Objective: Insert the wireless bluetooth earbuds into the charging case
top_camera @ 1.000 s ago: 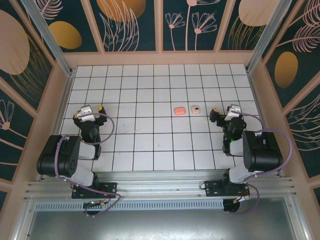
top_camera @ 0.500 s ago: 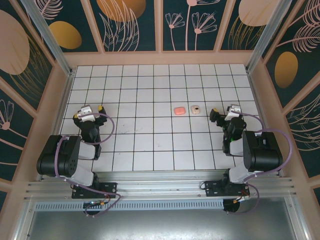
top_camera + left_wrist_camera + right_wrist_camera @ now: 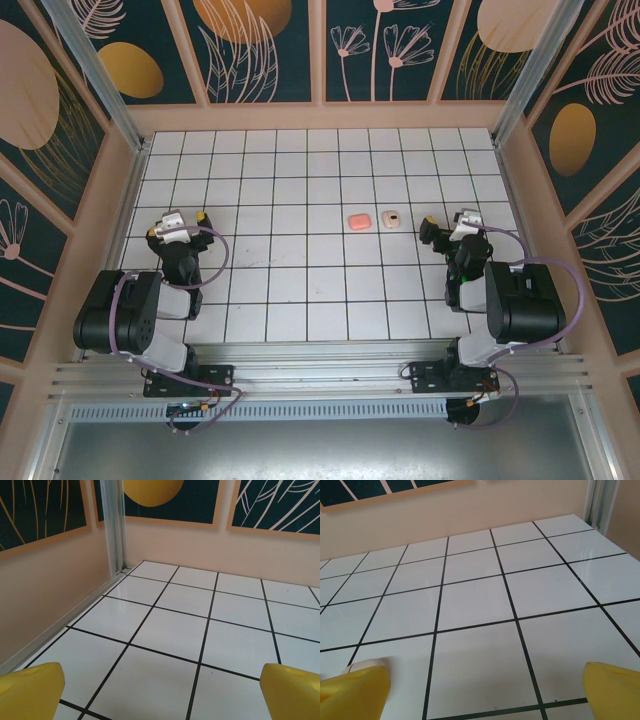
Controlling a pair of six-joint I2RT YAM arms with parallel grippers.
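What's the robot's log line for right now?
left pincer: open, empty | right pincer: open, empty | pink box: on tiles, untouched | pale piece: just right of box, untouched | step: not started

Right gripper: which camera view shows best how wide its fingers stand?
The right wrist view: the right gripper has yellow fingers at both bottom corners, wide apart, nothing held between. The top external view shows it small, from above.

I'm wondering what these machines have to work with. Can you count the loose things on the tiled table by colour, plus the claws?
Pink: 1, the salmon-pink box
Cream: 1, the pale cream piece
Claws: 2, the left claw and the right claw, both open
Total: 4
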